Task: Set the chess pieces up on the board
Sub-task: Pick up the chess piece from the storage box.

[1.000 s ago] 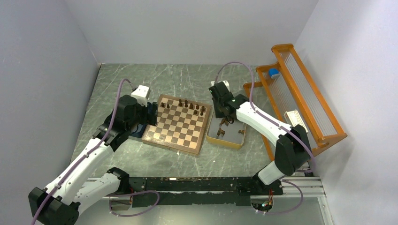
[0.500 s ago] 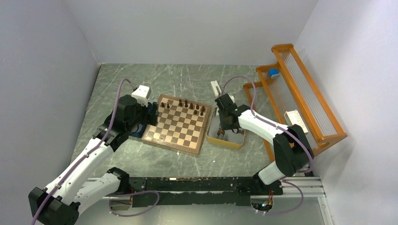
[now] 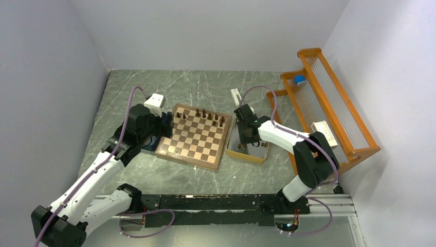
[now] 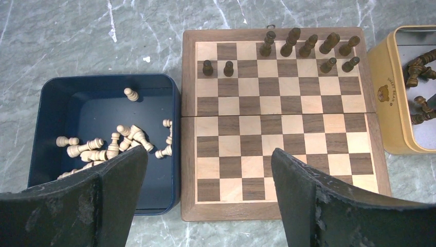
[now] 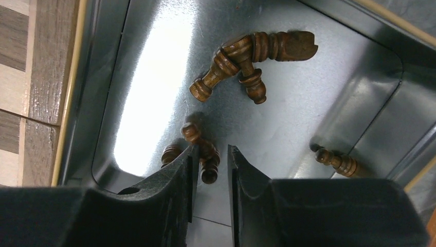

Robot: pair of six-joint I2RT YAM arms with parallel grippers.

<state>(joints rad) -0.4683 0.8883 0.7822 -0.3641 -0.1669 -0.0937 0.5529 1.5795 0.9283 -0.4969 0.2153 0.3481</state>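
Note:
The board (image 3: pixel 194 138) lies mid-table, and also shows in the left wrist view (image 4: pixel 280 118). Several dark chess pieces (image 4: pixel 288 43) stand upright on its two far rows (image 3: pixel 203 114). More dark pieces lie loose in the yellow-rimmed tin tray (image 3: pixel 248 155) to the board's right. My right gripper (image 5: pixel 212 154) is low inside that tray (image 5: pixel 154 77), its jaws narrowly apart with one lying dark piece (image 5: pixel 210 165) between them, close against the left finger. My left gripper (image 4: pixel 208 154) is wide open and empty, above the board's near-left corner.
A dark blue box (image 4: pixel 103 110) holding several light pieces (image 4: pixel 128 139) sits against the board's left side. In the tray lie a crossed cluster of dark pieces (image 5: pixel 247 56) and one single piece (image 5: pixel 337 160). An orange rack (image 3: pixel 329 103) stands at the right.
My right gripper has dropped from above the tray down into it and now straddles a lying piece. The left arm has not moved.

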